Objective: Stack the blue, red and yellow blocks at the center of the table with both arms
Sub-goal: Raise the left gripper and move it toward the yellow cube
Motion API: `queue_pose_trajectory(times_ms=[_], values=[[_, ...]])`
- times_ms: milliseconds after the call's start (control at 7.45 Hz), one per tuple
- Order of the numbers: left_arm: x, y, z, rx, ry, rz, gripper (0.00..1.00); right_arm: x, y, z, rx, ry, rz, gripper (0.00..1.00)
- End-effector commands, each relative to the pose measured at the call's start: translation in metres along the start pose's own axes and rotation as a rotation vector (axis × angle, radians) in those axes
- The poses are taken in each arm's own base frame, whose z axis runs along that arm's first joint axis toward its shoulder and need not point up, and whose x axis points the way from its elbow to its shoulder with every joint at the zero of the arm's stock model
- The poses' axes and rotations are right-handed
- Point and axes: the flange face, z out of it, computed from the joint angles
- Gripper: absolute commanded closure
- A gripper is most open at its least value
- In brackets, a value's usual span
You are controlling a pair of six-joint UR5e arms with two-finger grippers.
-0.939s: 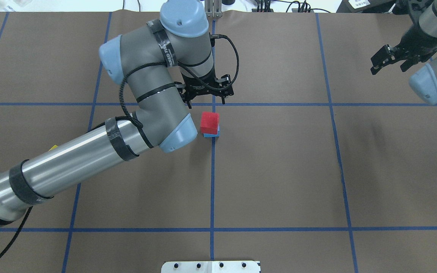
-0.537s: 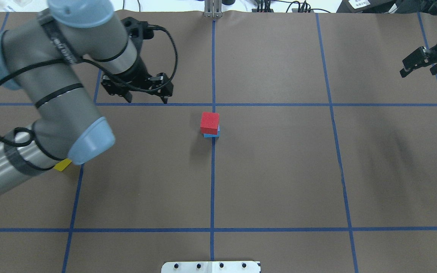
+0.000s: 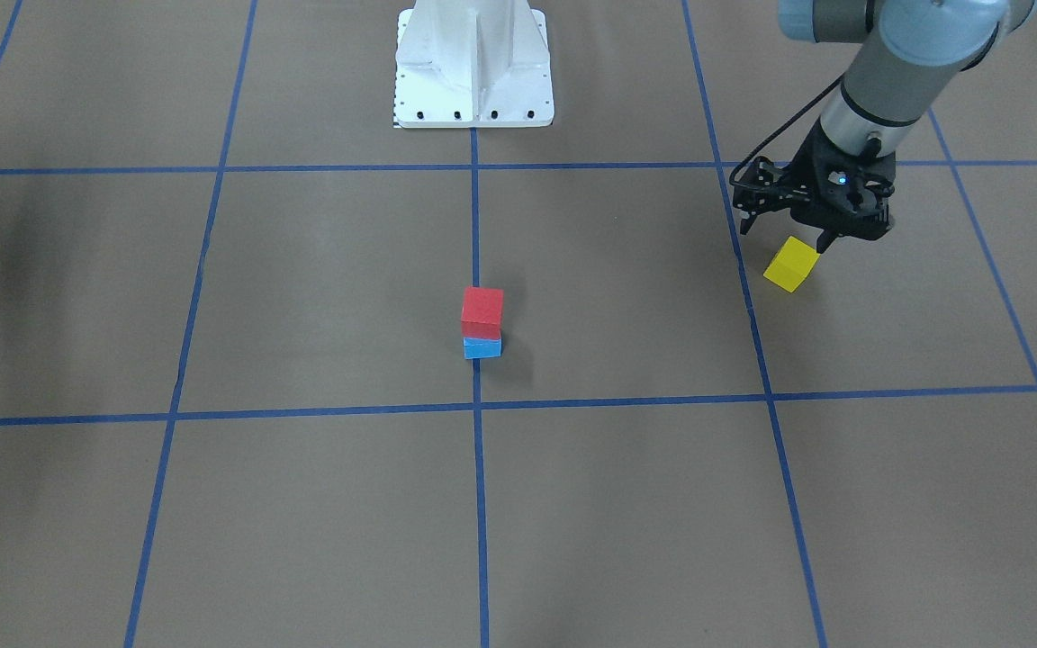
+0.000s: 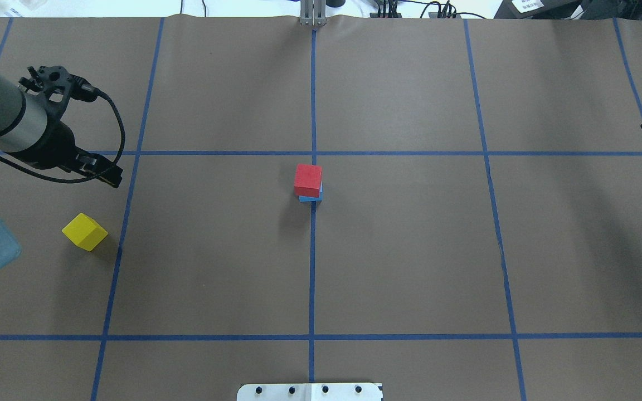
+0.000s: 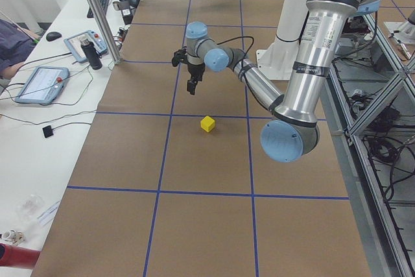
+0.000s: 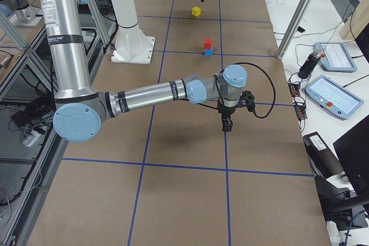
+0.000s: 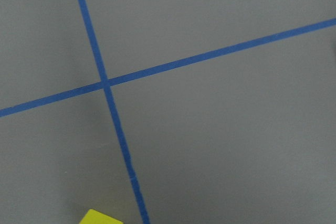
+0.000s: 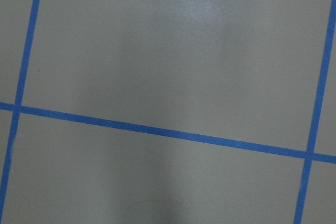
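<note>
The small yellow cube-shaped block lies at the left middle of the overhead frame, just left of a vertical blue tape line on the brown paper-covered table. It sits on its own, well apart from the stack. The red cube-shaped block already rests on the blue block at the centre of that frame, so by my reading the yellow one is the last to fetch.

The left gripper hangs in the air near the yellow block with its jaws spread and nothing between them. In the front-facing view it shows just above the block, at upper right. In the left wrist view only a corner of the block peeks in at the bottom edge, left of centre, so the claw is probably not yet squarely over it. A short shift and then a descent seem to be needed.

Being a cube, the block has no long axis. It sits turned corner-on to the tape grid, so the wrist may have to rotate to meet flat faces.

The right gripper is at the far right edge of the overhead frame, much farther from the block. It is spread. The left arm is plainly the nearer.

The paper around the block and along the way to the stack shows nothing but tape lines.
</note>
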Motion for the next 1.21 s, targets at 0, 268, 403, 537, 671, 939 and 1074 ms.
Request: queue_pose_trajectory(times_ms=[0, 268, 403, 537, 671, 939, 1074], values=[[-0.048, 0.026, 0.048, 0.055, 0.034, 0.058, 0.0, 0.011, 0.032, 0.001, -0.009, 0.005, -0.002, 0.01], [-0.057, 0.025, 0.067, 0.047, 0.031, 0.071, 0.0, 0.013, 0.033, 0.001, -0.011, 0.006, -0.004, 0.01], [-0.058, 0.026, 0.07, 0.043, 0.029, 0.091, 0.0, 0.012, 0.033, 0.001, -0.009, 0.006, -0.006, 0.01], [-0.058, 0.03, 0.077, 0.027, 0.027, 0.093, 0.0, 0.012, 0.033, 0.001, -0.01, 0.006, -0.005, 0.01], [-0.051, 0.034, 0.089, 0.017, 0.01, 0.106, 0.0, 0.011, 0.033, 0.0, -0.009, 0.004, -0.004, 0.01], [-0.044, 0.042, 0.112, -0.016, -0.004, 0.123, 0.0, 0.011, 0.033, 0.0, -0.009, 0.004, -0.004, 0.01], [-0.043, 0.044, 0.114, -0.02, -0.003, 0.126, 0.0, 0.011, 0.033, 0.0, -0.009, 0.003, -0.004, 0.01]])
